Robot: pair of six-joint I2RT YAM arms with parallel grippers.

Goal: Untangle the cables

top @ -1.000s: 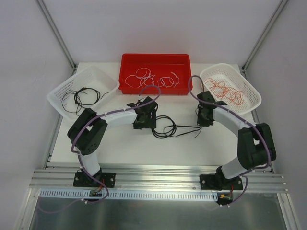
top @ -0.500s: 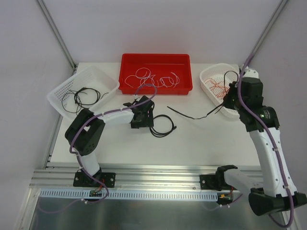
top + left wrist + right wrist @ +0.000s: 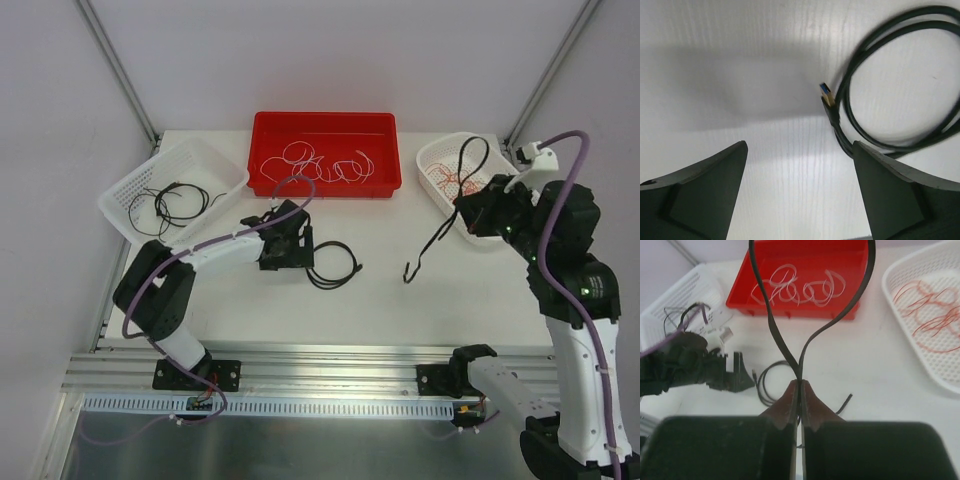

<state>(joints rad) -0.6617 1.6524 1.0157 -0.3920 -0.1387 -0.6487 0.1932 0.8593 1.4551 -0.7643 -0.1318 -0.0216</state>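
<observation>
- The left gripper (image 3: 799,146) hangs low over the table (image 3: 400,310), its fingers wide apart with nothing between them.
- Just beside its right finger lies the coiled cable (image 3: 840,135), black and flat on the table, its gold plug lying free.
- The right gripper (image 3: 800,387) is raised over the table's right side. Its fingers are pressed together on the held cable (image 3: 800,371), also black, pinched where two strands meet.
- Above the pinch that cable arcs in a loop. Below, one end dangles towards the table, well apart from the coil.
- Far left, the left basket (image 3: 215,165) holds thin black cables (image 3: 175,195).
- Far middle, the red tray (image 3: 380,135) holds white cables (image 3: 310,160).
- Far right, the right basket (image 3: 440,148), partly behind the raised arm, holds red cables (image 3: 445,180).
</observation>
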